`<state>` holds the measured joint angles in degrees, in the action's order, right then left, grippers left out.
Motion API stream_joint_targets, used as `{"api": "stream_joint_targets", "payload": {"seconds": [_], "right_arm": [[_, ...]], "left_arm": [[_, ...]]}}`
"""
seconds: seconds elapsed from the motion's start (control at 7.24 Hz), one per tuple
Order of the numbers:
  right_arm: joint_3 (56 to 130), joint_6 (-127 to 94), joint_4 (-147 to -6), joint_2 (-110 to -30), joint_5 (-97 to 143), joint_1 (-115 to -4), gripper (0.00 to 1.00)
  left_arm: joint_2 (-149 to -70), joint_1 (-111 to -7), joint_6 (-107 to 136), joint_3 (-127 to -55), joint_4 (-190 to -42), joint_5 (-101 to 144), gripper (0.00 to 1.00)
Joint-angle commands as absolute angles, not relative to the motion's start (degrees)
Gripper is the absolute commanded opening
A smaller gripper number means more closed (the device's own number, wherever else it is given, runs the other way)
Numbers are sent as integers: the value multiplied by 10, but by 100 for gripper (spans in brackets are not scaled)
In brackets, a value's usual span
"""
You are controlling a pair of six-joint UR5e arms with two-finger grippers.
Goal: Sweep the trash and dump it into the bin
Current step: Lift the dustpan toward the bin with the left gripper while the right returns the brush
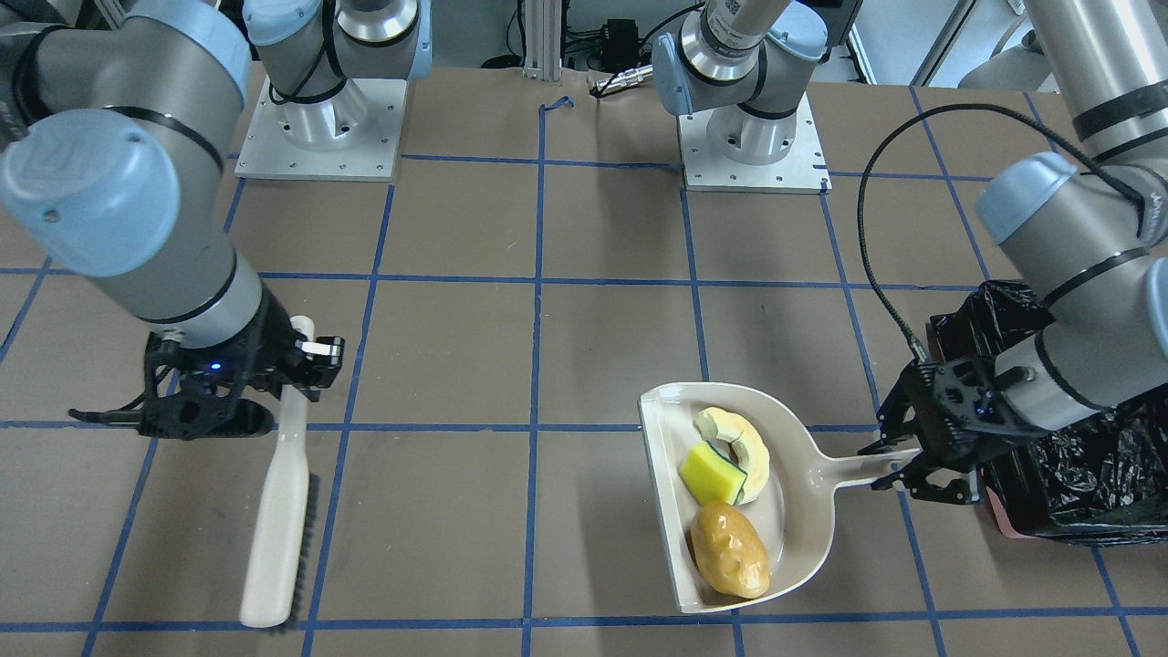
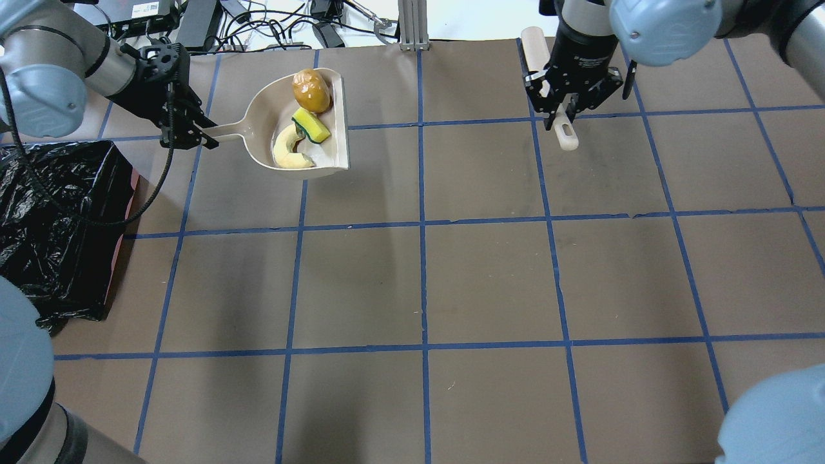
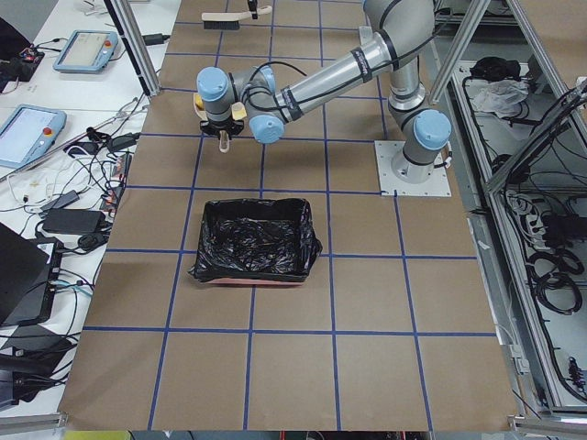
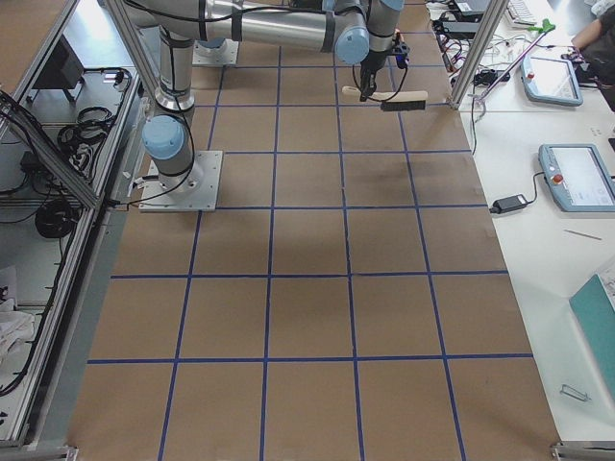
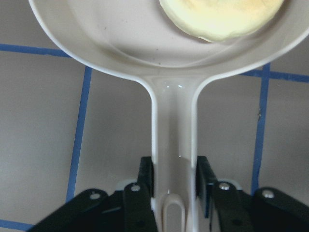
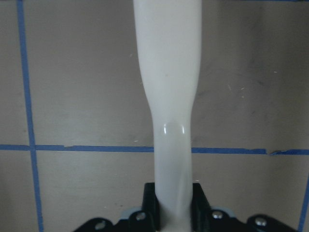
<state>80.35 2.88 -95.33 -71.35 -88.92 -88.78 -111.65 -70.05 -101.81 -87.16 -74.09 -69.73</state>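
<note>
The potato [image 1: 728, 550], sponge [image 1: 713, 474] and ring slice [image 1: 735, 438] lie loose in the dustpan [image 1: 808, 511], near the bin [image 1: 1113, 456]. The left jaws are clamped on its thin handle, and the right jaws grip the brush [image 1: 278, 520]. If the pan tilts too early, the round potato could roll off the open lip onto the counter [image 1: 593, 365].

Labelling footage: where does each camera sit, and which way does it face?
Front-facing: across the table, facing the bases; right arm, left arm.
Overhead: behind robot, looking down; both arms.
Exterior left: table end by bin; left arm near.
Exterior right: opposite end; right arm near.
Left wrist: over left gripper, along dustpan handle.
Right wrist: over right gripper, along brush handle.
Front-facing and overhead share the trash.
</note>
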Motion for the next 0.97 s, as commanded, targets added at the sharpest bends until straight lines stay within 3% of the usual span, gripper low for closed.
{"api": "stream_joint_targets", "payload": {"seconds": [0.0, 0.83], "right_arm": [[831, 111, -962, -714, -887, -797, 0], [949, 167, -1102, -707, -889, -693, 0]], "left_arm": [[-1075, -639, -1062, -847, -855, -692, 0], [-1086, -411, -1244, -748, -963, -784, 0]]}}
